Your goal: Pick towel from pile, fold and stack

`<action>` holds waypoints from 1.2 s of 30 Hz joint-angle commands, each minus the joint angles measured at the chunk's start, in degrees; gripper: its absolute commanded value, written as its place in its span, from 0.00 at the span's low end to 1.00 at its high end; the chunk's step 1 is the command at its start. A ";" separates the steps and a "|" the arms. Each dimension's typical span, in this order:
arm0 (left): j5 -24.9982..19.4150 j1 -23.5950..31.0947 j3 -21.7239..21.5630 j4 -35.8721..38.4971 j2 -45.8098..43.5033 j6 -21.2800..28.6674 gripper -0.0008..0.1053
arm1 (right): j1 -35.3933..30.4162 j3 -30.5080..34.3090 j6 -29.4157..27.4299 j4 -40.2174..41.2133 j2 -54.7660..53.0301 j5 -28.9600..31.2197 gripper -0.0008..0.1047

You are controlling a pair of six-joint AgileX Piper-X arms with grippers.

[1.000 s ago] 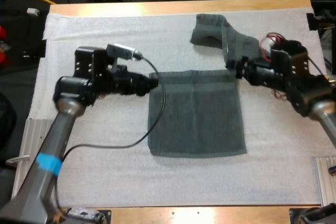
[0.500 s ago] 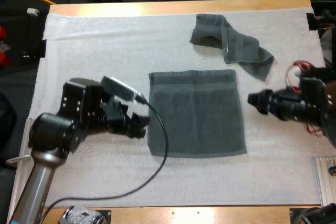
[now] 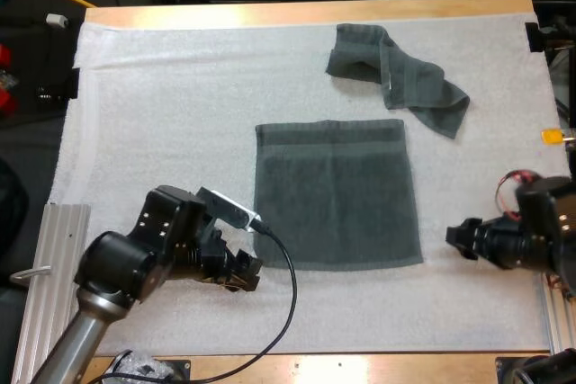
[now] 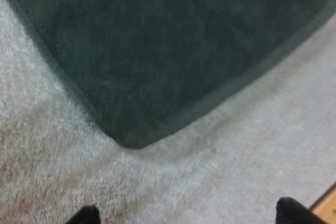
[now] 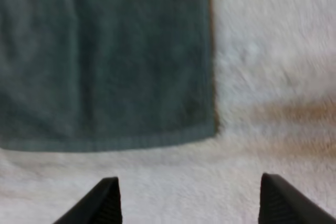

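Nearest, along the near edge of the wooden table, the white mat is bare where both arms come in low. The left gripper sits over the mat just off the near left corner of the flat towel, apart from the cloth. In the left wrist view its two black fingers stand wide apart with only mat between them and hold nothing; that towel corner lies a little ahead of the tips. The right gripper is on the other side, over bare mat near the towel's near right corner but clear of it. In the right wrist view its fingers are also spread wide and empty, and the towel's near right corner lies ahead of them, with its near hem running across and its side hem running away. The flat towel is dark grey-green, spread out smooth as one rough square at the middle of the mat, its edges square to the table. Farther back and to the right lies a second towel, the crumpled towel, bunched and twisted in a loose heap, well apart from both grippers and not touching the flat one. Beyond it the mat runs on to the table's far edge.
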 commanded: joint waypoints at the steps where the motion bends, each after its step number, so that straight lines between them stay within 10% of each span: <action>1: -0.52 -0.26 0.74 -1.94 -0.31 -1.20 0.61 | -0.03 1.56 -0.63 -2.05 0.21 0.36 0.53; 11: -0.52 -0.26 2.52 -4.08 -0.18 -1.40 0.61 | -0.03 13.93 4.39 -19.48 10.00 -6.24 0.53; 27: -0.52 -0.26 2.52 -4.20 -0.18 -1.83 0.61 | -0.03 14.21 6.39 -32.40 30.82 -14.92 0.52; 36: -0.52 -0.26 2.52 -4.10 -0.18 -1.83 0.61 | -0.03 14.21 9.54 -33.93 32.97 -15.22 0.04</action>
